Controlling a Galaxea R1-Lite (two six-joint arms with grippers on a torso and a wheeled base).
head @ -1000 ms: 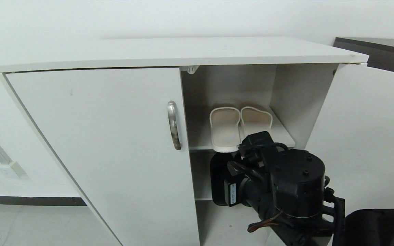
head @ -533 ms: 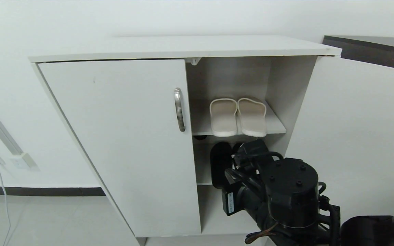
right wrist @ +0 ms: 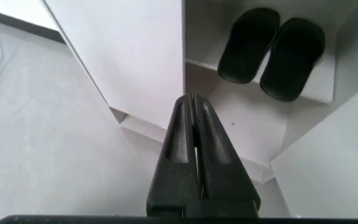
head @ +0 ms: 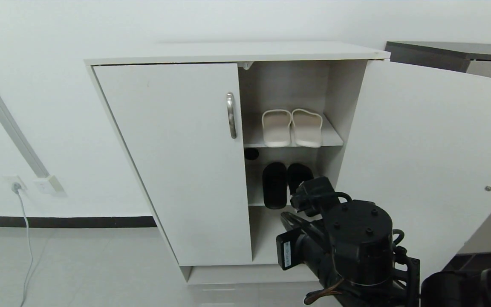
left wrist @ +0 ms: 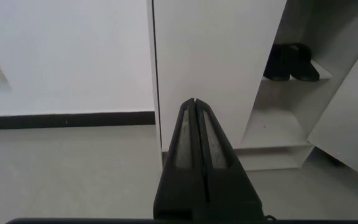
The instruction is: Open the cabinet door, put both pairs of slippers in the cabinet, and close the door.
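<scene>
We see cream slippers (head: 292, 127) above black slippers (head: 286, 184) mid-frame; left gripper (left wrist: 194, 104) and right gripper (right wrist: 193, 99) both clamped closed, empty.

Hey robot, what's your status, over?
Left gripper, right gripper shut, empty. Beige rubber slippers shelved above black slippers. White right-hand cabinet door open.

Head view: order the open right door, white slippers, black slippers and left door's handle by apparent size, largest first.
1. open right door
2. white slippers and black slippers: look alike, and the right arm partly hides the black pair, so unranked
3. left door's handle
</scene>
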